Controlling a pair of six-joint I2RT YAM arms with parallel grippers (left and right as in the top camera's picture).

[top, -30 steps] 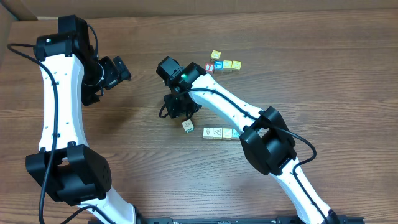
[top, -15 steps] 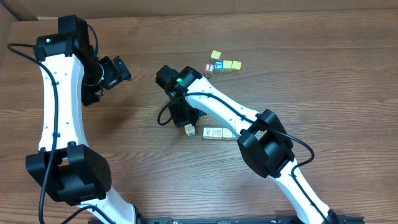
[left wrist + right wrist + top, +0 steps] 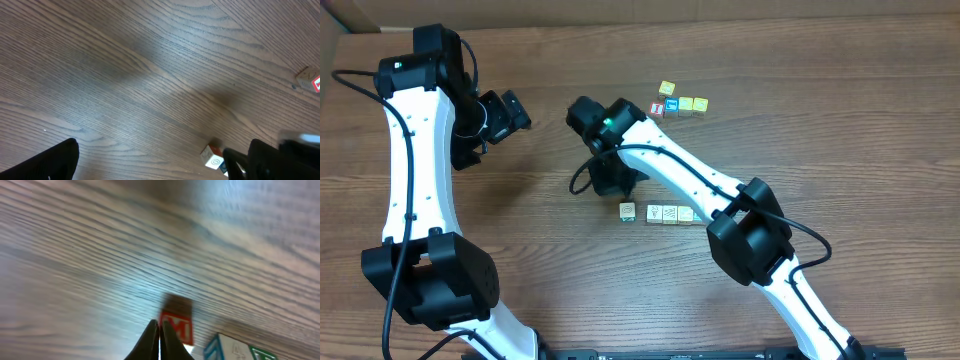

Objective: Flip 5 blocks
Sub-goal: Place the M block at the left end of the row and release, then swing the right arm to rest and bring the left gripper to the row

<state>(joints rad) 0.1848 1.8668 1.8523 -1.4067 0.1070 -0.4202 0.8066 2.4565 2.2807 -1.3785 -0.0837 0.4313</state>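
A short row of small wooden blocks lies mid-table. A whitish block (image 3: 627, 211) stands alone at its left end, then two whitish ones (image 3: 654, 213) (image 3: 669, 214), a yellowish one (image 3: 685, 214) and a blue-faced one that runs under the right arm. My right gripper (image 3: 617, 188) hovers just above-left of the lone block, shut on nothing. In the right wrist view its closed fingertips (image 3: 159, 336) point at a block face with a red "M" (image 3: 176, 325), next to a blue-edged block (image 3: 231, 349). My left gripper (image 3: 506, 113) is open, far to the left. The left wrist view shows the lone block (image 3: 212, 157) from afar.
A cluster of yellow, red-lettered and blue-faced cubes (image 3: 678, 104) sits at the back, right of the right arm's wrist, with one more yellow cube (image 3: 666, 88) just behind. The right arm's forearm (image 3: 690, 180) crosses above the row's right end.
The block that hung at the right gripper now lies on the table at the row's left end. The right gripper has shut and drawn back from it. The left arm has not moved.
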